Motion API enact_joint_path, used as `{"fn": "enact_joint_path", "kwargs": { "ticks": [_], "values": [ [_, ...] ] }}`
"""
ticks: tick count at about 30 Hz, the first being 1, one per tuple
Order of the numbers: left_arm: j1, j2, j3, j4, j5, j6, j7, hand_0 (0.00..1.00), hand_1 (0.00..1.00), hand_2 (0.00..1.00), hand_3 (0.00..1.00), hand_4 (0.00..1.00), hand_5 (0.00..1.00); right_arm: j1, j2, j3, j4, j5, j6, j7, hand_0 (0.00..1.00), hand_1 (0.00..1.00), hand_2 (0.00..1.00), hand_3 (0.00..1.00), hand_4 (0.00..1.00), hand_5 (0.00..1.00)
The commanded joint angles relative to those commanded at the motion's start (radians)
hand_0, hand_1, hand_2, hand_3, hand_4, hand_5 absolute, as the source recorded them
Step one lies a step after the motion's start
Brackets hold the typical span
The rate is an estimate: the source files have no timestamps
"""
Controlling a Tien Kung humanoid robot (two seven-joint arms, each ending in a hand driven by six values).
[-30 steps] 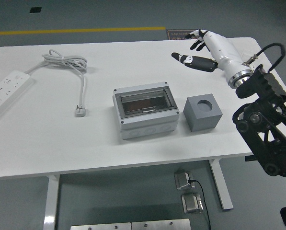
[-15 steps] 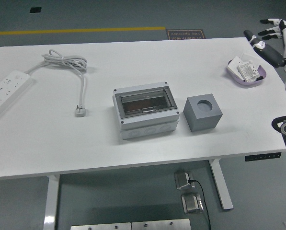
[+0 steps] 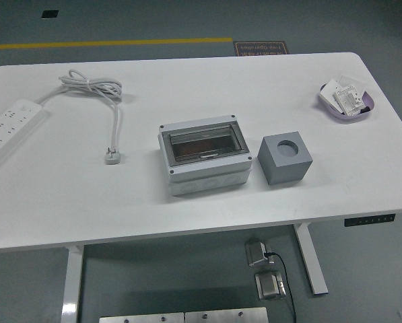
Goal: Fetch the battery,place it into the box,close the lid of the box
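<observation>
Head view: right hand gone; box (image 3: 205,156) lid still shut

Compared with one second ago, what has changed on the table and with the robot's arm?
The right arm, which reached over the table's far right corner, pulled back to the right and is now out of view, holding nothing. That uncovered the purple tray with small white items in it. The box with its lid shut, the grey block, the power strip and its cable stayed in place.
</observation>
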Motion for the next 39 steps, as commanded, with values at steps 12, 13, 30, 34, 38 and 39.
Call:
{"fn": "enact_joint_path", "kwargs": {
  "ticks": [12,13,30,34,38,39],
  "values": [
    [0.001,-0.016,-0.060,0.000,0.022,0.001,-0.008,0.673,0.678,0.651,0.751,0.736,0.390,-0.037,0.033,0.036,-0.003,-0.033,0.007,0.002,0.730,0.574,0.594,0.702,0.939,0.773],
    [0.000,-0.017,-0.064,0.000,0.025,0.001,-0.010,0.673,0.678,0.651,0.751,0.736,0.390,-0.040,0.036,0.039,-0.004,-0.034,0.007,0.002,0.730,0.574,0.594,0.702,0.939,0.773],
    [0.000,-0.018,-0.092,0.000,0.038,0.002,-0.003,0.674,0.678,0.652,0.750,0.735,0.393,-0.046,0.059,0.022,-0.057,0.068,-0.012,0.070,0.727,0.563,0.585,0.694,0.913,0.753],
    [0.005,-0.021,-0.091,0.000,0.032,0.004,0.002,0.674,0.678,0.652,0.750,0.735,0.392,-0.040,0.060,0.002,-0.089,0.175,-0.022,0.150,0.719,0.560,0.584,0.693,0.910,0.748],
    [0.008,-0.022,-0.093,0.000,0.028,0.006,0.007,0.674,0.678,0.652,0.750,0.735,0.392,-0.033,0.058,-0.009,-0.101,0.260,-0.027,0.191,0.719,0.560,0.584,0.693,0.910,0.748],
    [0.009,-0.022,-0.094,0.000,0.027,0.006,0.007,0.674,0.678,0.653,0.750,0.734,0.393,-0.031,0.057,-0.011,-0.103,0.281,-0.029,0.196,0.716,0.563,0.583,0.694,0.908,0.744]
  ]
}}
